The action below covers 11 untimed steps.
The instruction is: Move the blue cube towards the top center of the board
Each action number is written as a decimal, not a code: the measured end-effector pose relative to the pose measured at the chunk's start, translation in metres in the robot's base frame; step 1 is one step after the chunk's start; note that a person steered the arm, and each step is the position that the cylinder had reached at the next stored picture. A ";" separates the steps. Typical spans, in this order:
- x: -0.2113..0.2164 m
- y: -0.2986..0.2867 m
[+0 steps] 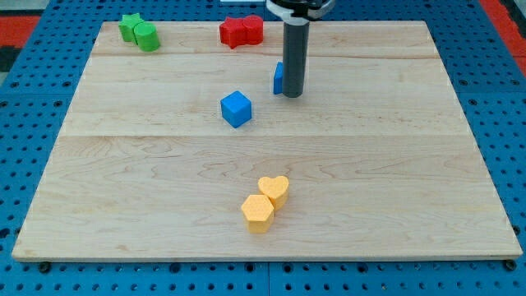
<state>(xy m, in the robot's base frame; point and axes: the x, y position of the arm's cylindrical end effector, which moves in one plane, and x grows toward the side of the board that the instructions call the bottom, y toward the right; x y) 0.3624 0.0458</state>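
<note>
A blue cube [236, 108] sits on the wooden board [378, 189], a little left of centre in the upper half. My tip [293, 94] is at the end of the dark rod, to the right of the cube and slightly above it in the view, with a gap between them. A second blue block [279, 78] is mostly hidden behind the rod, touching or very near its left side; its shape cannot be made out.
Two red blocks [242, 31] lie together at the top centre edge. A green star and a green cylinder [140, 32] sit at the top left. A yellow heart [274, 189] and a yellow hexagon [258, 213] touch near the bottom centre.
</note>
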 end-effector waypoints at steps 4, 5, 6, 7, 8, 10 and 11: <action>0.083 -0.032; 0.090 -0.039; 0.080 -0.040; 0.072 -0.041; 0.085 -0.074; 0.026 -0.093; 0.005 -0.096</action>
